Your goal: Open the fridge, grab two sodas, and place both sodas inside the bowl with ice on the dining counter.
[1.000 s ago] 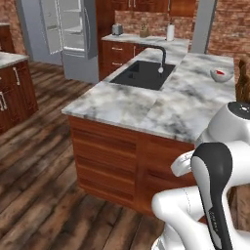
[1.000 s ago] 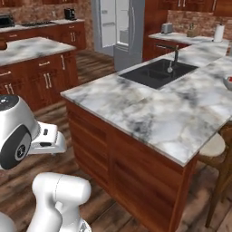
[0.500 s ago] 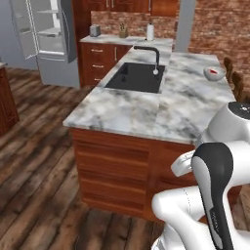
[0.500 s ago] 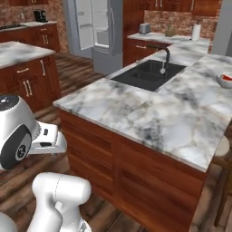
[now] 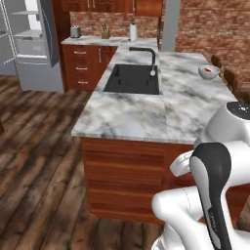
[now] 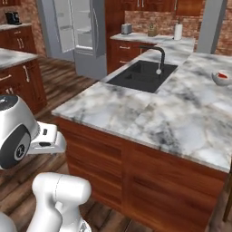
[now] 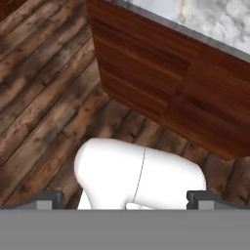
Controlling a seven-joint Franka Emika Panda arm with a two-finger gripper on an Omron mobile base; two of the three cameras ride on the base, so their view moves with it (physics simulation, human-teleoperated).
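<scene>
The fridge (image 5: pixel 30 44) stands at the far left with a door swung open, showing white shelves; in the right base view the fridge (image 6: pixel 84 34) is at the back left. The dining counter (image 5: pixel 141 117) with its black sink (image 5: pixel 133 79) and faucet lies straight ahead. At its far right sits the bowl (image 5: pixel 209 72), with a small red thing in it, too small to name; the bowl (image 6: pixel 222 77) also shows from the right. No other soda is in view. My gripper (image 7: pixel 124 200) is open and empty, high over the wood floor beside the dining counter's reddish base (image 7: pixel 161 83).
A marble-topped island (image 6: pixel 11 56) with cabinet drawers stands at the left. Back counters carry a toaster (image 5: pixel 75 32) and a paper roll (image 5: pixel 133 31). Stool backs (image 5: pixel 229 80) line the counter's right side. Wood floor stretches between me and the fridge.
The whole picture has shifted: the base has driven and turned, so the counter's end now faces me squarely and the fridge sits further left. The gripper stays open.
</scene>
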